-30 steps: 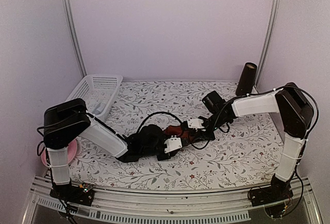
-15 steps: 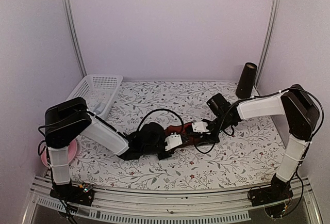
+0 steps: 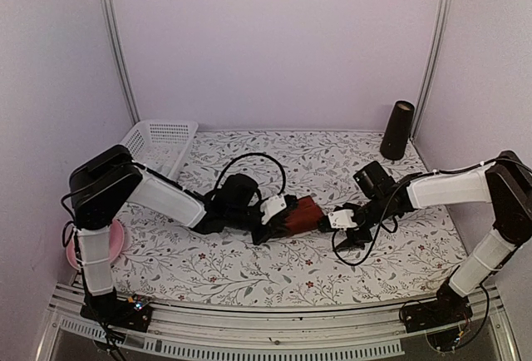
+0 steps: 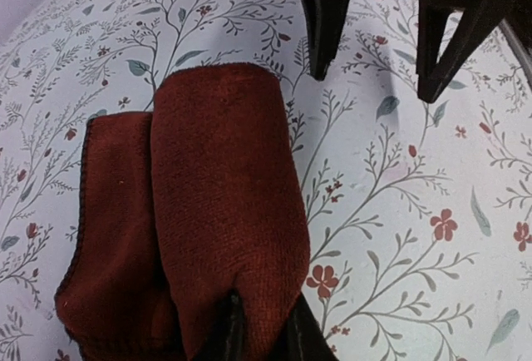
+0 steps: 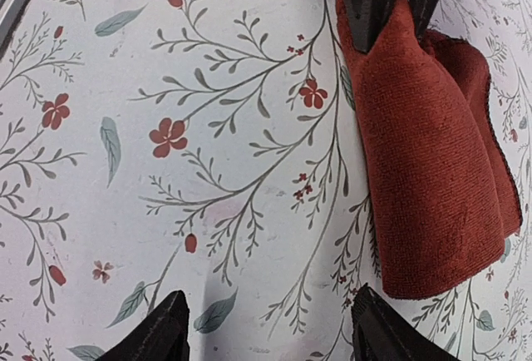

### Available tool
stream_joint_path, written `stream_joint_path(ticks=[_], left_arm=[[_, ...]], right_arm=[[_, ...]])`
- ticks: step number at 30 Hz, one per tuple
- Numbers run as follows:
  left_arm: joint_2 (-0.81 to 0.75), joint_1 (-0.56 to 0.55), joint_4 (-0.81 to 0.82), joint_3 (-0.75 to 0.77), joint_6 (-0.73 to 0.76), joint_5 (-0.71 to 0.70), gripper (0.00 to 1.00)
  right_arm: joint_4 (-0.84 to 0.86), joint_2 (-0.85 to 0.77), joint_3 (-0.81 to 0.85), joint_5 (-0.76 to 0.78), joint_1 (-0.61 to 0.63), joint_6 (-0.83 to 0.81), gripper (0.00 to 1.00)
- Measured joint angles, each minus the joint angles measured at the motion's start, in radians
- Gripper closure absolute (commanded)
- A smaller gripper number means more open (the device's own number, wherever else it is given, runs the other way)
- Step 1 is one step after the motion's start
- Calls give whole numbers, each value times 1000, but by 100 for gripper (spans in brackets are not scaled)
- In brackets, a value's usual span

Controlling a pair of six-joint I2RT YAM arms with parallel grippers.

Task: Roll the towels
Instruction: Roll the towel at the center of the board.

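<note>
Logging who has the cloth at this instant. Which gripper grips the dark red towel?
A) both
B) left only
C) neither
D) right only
B: the left gripper is pinched shut on one end of the dark red towel, while the right gripper stands open over the floral tablecloth, clear of the towel.

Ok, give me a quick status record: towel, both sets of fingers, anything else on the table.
maroon towel: lying mid-table, loosely folded over itself, not a tight roll
left fingers: shut on the maroon towel's near end
right fingers: open, just off the towel's far end, not touching it
checked towel: not visible in any view
white basket: back left
dark cylinder: upright, back right corner
</note>
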Motion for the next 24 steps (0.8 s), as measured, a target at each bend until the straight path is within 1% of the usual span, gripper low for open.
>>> stream_joint_path(ticks=[4,9,17,24], left_arm=[[26,34,-71,63,-49,115,95],[80,74,-135,141,-105,252,92],[171,134,-225,266,-184,432,90],[220,175,-241,309,-251,554,88]], right_arm=[[66,-80,-63,-1,7,-20,28],[174,-105,-97,10,34,-19,26],[300,-97,-103,57,61,-10,26],[331,0,-56,89,61,-29,29]])
